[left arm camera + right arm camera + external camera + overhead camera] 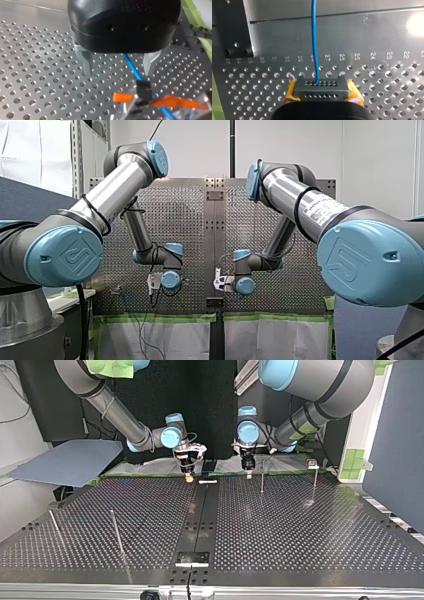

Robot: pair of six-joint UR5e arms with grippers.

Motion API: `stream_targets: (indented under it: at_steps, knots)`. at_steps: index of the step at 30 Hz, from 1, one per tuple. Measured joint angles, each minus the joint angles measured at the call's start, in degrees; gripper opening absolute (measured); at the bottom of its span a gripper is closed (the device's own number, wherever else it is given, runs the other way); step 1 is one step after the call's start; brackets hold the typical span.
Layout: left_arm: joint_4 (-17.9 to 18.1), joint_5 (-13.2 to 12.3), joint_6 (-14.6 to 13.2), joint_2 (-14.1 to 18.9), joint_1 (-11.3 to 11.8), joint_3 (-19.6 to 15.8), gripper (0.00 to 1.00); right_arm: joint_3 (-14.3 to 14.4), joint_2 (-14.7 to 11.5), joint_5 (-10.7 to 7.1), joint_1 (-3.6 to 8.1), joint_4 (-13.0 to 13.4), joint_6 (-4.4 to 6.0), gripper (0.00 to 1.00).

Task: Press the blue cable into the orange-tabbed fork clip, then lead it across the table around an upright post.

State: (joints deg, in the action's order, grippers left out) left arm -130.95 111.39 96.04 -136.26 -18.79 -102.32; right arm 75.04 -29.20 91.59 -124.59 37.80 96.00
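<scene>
Left wrist view first: the left gripper (pixel 117 73) hangs just above the table (pixel 37 75), its jaws wide, the metal fingers (pixel 86 62) well apart. The blue cable (pixel 130 63) slants through that gap, nearer one finger and gripped by neither. Its long axis runs from under the gripper body down into the fork clip (pixel 143 91) just ahead, and it comes out again past the clip. The clip's orange tabs (pixel 122 97) stick out flat to either side, crosswise to the cable.

Over to the right wrist view: the right gripper (pixel 322 93) has its jaws closed on a grey connector block (pixel 322 86), with the yellow pads (pixel 290 92) pressed to its two ends. The cable leaves a hole in the block's upper row and runs straight ahead, away from the gripper, across the plain metal strip beyond the numbered holes.

In the top view both grippers work close together at the table's far edge, beside the green tape. One upright post (pixel 261 480) stands just beside the left gripper, another (pixel 315 482) further toward the view's right, and two more (pixel 116 532) lean over the near-left area. A small white piece (pixel 207 481) lies between the grippers. The perforated surface toward the near edge lies wide and flat; the cable itself is too thin to make out there.
</scene>
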Motion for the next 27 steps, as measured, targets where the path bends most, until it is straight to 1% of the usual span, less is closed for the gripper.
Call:
stream_targets:
  at_steps: [7,14,15,16,17,19,20,21,22,27]
  knots:
    - [0.0,0.2,-1.5,0.0,-0.1,0.0,1.00,0.0,0.1,0.00,0.00,-0.1,-0.06,0.00]
    - [0.8,0.4,-4.1,0.0,-0.4,0.0,1.00,0.0,0.1,-0.07,0.00,-0.1,-0.10,0.00]
    - [1.2,0.2,-4.5,0.0,-0.5,0.0,0.89,0.0,0.1,-0.08,0.00,-0.2,-0.11,0.00]
    - [1.7,-0.1,-4.8,0.0,-0.5,0.0,0.64,0.0,0.1,-0.08,0.00,-0.2,-0.13,0.00]
    - [2.4,-0.7,-5.1,0.0,-0.5,0.0,0.64,0.0,0.1,-0.08,0.00,-0.2,-0.14,0.00]
    - [3.4,-1.5,-5.5,0.0,-0.5,0.0,0.29,0.0,0.1,-0.09,0.00,-0.2,-0.15,0.00]
    - [4.1,-2.0,-5.6,0.0,-0.6,0.0,0.29,0.0,0.1,-0.09,0.00,-0.2,-0.16,0.00]
    - [4.7,-2.4,-5.6,0.0,-0.6,0.0,0.04,0.0,0.1,-0.09,0.00,-0.2,-0.17,0.00]
    - [5.2,-2.6,-5.7,0.0,-0.6,0.0,0.00,0.0,0.1,-0.09,0.00,-0.2,-0.17,0.00]
    - [7.6,-3.7,-5.8,0.0,-0.7,0.0,0.00,0.0,0.1,-0.09,0.00,-0.3,-0.18,0.00]
